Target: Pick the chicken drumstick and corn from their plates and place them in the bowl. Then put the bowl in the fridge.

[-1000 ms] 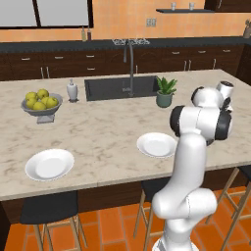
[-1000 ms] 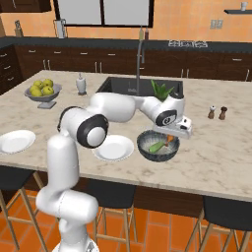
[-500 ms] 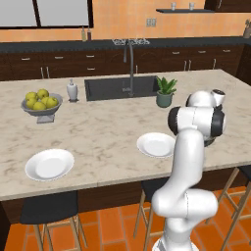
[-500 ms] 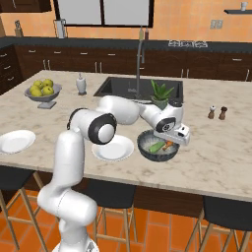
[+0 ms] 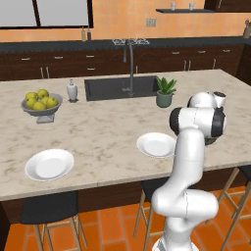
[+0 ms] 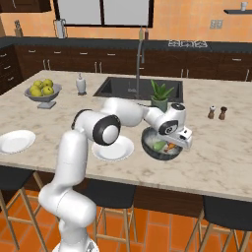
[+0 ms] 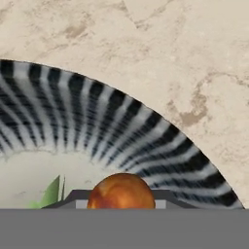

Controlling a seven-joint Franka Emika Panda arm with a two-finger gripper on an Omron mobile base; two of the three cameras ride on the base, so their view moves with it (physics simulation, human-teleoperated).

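Observation:
The dark bowl [image 6: 153, 149] stands on the island counter right of a white plate [image 6: 114, 147]; its striped inside [image 7: 97, 121] fills much of the hand view. My gripper [image 6: 173, 144] is low over the bowl's right side, shut on the orange-brown chicken drumstick [image 7: 121, 192], whose orange also shows in the right base view [image 6: 169, 146]. The corn lies in the bowl, green husk [image 7: 51, 192] beside the drumstick [image 6: 158, 145]. The second plate [image 6: 15, 141] sits bare at the far left. In the left base view both plates [image 5: 156, 145] [image 5: 49, 164] are bare and my arm hides the bowl.
A potted plant [image 6: 160, 96] stands just behind the bowl, by the sink [image 6: 138, 88] and tap. Salt and pepper shakers [image 6: 217, 112] are to the right. A footed bowl of apples [image 6: 43, 91] and a soap bottle [image 6: 80, 83] are at the back left. Stools stand under the counter's front edge.
The gripper has come down from above the bowl into its right side, onto the drumstick. The plates have stayed put, but the bowl has shifted a little to the right.

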